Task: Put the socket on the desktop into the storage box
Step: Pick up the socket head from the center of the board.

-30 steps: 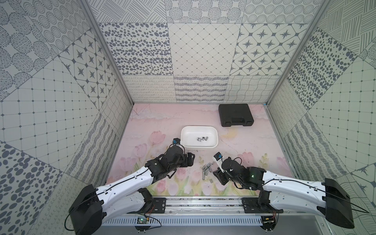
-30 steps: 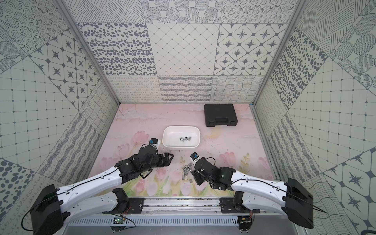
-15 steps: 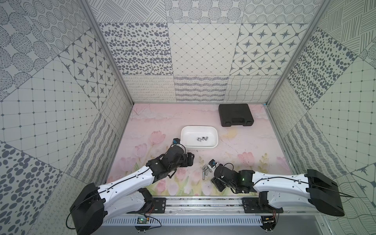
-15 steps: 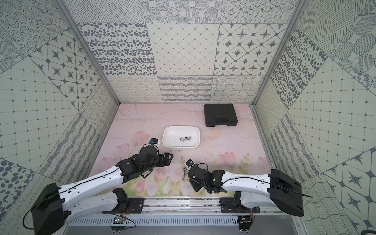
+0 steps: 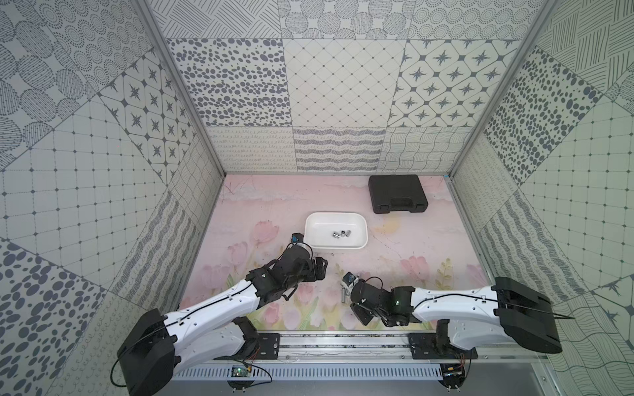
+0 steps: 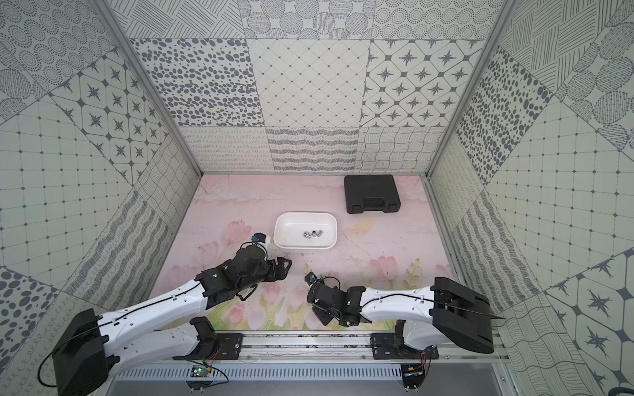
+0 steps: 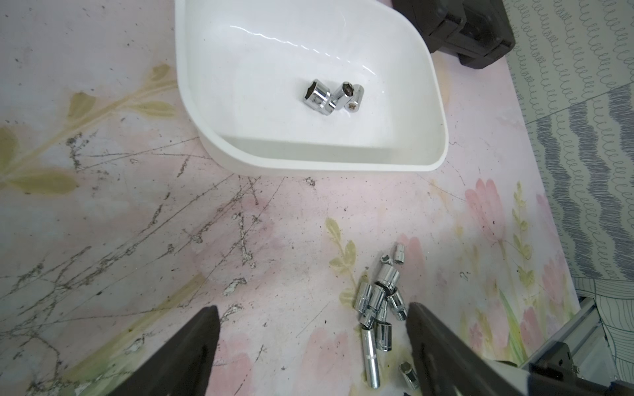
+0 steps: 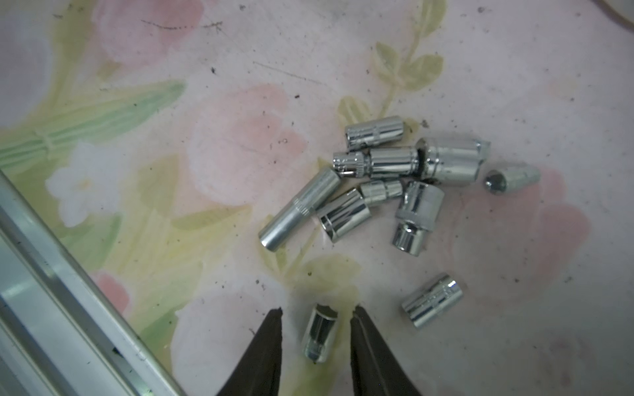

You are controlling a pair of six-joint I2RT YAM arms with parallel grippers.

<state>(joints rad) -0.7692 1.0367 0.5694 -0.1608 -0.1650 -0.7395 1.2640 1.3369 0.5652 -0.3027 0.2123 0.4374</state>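
2 black fingers (image 8: 264, 349) of the right gripper (image 8: 318, 308) stand a little apart with 1 small chrome socket (image 8: 320, 334) lying between them. A thin strip of mat shows on each side of it, so they straddle it without pinching it. Just past that socket lies a loose heap of sockets (image 8: 394, 178), most of them touching, and 1 stray socket (image 8: 432, 300) lies apart from the heap.

From where I stand, the heap sits on the floral mat (image 5: 260, 205) on the near side of the storage box (image 5: 317, 226), well short of its front wall and close to the aluminium rail (image 8: 51, 274). The left gripper (image 7: 311, 307) hangs between the box and the heap, nearer the box's left front corner. Its jaws are spread wide with nothing held between them.

Around the middle of the box, a small cluster of sockets (image 7: 317, 97) rests on the white floor. Beyond the box's far right corner a black case (image 5: 398, 193) lies shut, apart from the box.
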